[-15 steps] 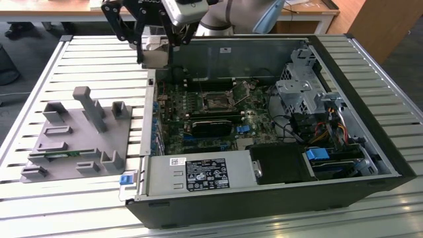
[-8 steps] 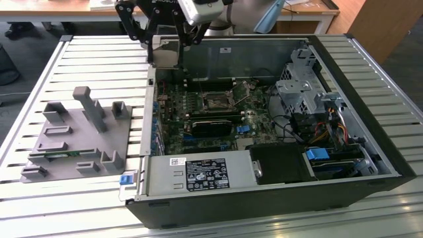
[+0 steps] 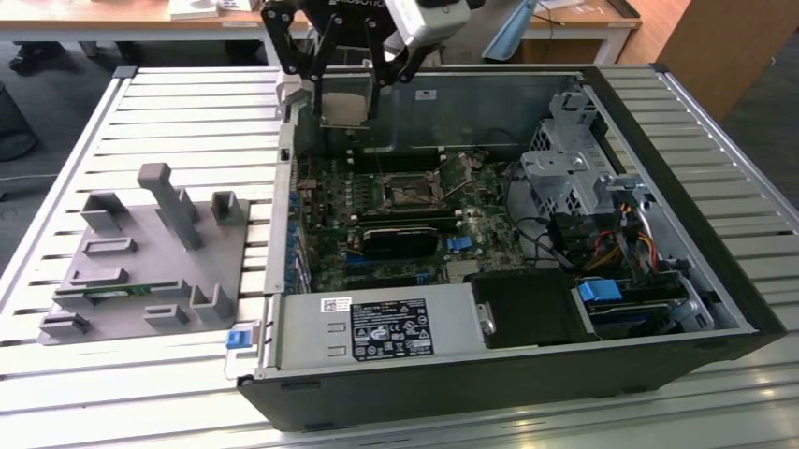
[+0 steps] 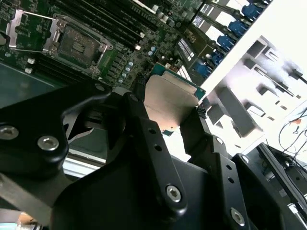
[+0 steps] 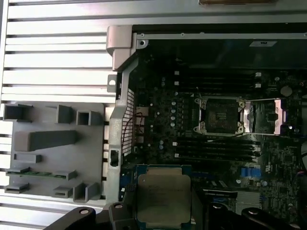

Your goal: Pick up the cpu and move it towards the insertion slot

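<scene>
On the slatted desk [image 3: 175, 103] your open case [image 3: 649, 224] lies flat, board [image 3: 374, 215] exposed, with the grey fixture [image 3: 138, 253] beside it at the exterior view's left. The tool [image 3: 346, 89] hangs above the case's far corner, clenched on the cpu [image 3: 346, 101], which is clear of the fixture and in the air above the board's edge. In the first wrist view the cpu [image 5: 164, 199] sits between the black fingers [image 5: 117, 211], metal face to the camera; in the second wrist view it [image 4: 168, 98] is pinched by its edges, with much of the chip beyond the fingers.

The slot [image 3: 409, 192] waits well apart from the chip, near the board's middle, its bracket [image 5: 268, 115] swung open to one side (a raised obstacle, by the look of it).

Your risks, as I judge them: an edge grip is a thin grip, so a jolt could tilt or drop the chip onto the board. A low path could clip the case wall [image 3: 290, 140] or the open bracket. If the chip arrives rotated or skewed, it would not sit square over the slot [image 5: 219, 115].
</scene>
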Robot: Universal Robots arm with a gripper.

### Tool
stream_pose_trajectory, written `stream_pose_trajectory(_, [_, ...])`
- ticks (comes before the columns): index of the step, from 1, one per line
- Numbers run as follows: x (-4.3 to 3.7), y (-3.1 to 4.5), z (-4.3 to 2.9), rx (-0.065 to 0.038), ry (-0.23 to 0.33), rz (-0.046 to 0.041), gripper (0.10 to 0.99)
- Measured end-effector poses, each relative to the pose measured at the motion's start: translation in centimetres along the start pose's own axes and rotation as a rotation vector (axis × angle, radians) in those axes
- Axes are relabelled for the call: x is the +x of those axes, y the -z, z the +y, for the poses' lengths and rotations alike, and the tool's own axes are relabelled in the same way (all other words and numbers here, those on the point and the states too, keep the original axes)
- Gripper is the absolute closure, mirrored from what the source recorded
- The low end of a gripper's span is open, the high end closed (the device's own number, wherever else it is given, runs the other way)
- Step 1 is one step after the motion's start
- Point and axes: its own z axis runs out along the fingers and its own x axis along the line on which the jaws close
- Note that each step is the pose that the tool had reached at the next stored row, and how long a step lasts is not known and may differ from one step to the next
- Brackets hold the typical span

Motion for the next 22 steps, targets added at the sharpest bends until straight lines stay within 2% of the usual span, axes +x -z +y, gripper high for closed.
stream_pose_trajectory(2, [-0.65, 0.09, -0.01, 0.0, 0.0, 0.0011, 0.545])
stream_pose_trajectory(5, [-0.87, 0.11, 0.01, 0.0, 0.0, 0.0, 0.545])
stream_pose_trajectory(6, [-0.88, 0.12, 0.01, 0.0, 0.0, -0.0081, 0.545])
stream_pose_trajectory(9, [-0.89, 0.12, 0.04, 0.001, 0.003, -0.0558, 0.545])
stream_pose_trajectory(11, [-0.88, 0.09, 0.09, 0.002, 0.005, -0.0821, 0.545])
stream_pose_trajectory(12, [-0.89, 0.06, 0.15, 0.002, 0.005, -0.0917, 0.545])
stream_pose_trajectory(13, [-0.93, 0.03, 0.25, 0.002, 0.006, -0.0958, 0.545])
stream_pose_trajectory(18, [-1.37, -0.21, 1.05, 0.002, 0.006, -0.103, 0.545])
stream_pose_trajectory(22, [-1.94, -0.28, 1.43, 0.002, 0.006, -0.1037, 0.545])
